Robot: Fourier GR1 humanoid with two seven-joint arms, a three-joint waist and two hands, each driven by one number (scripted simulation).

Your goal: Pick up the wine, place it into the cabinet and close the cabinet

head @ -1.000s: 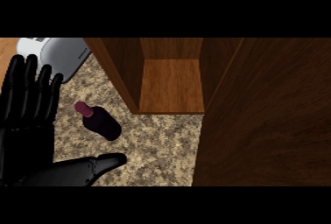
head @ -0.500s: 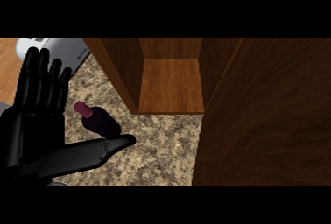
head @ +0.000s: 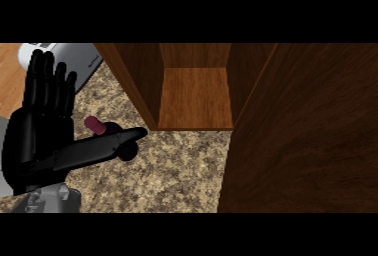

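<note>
Spreading flat over speckled granite counter (head: pixel 177 165), black left robot hand (head: pixel 44 140), thumb across dark wine bottle (head: pixel 111 131), open wooden cabinet (head: pixel 196 100)

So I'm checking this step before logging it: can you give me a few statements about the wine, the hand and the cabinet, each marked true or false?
1. The wine bottle lies on the speckled counter, left of the cabinet. True.
2. The bottle is already on the cabinet shelf. False: the shelf holds nothing that shows, and the bottle is on the counter.
3. The cabinet door is shut. False: it stands open at the view's right, and the inside shows.
4. The left hand is open, fingers straight, its thumb lying across the bottle. True.
5. The right hand is lifting the bottle. False: no right hand shows.
</note>
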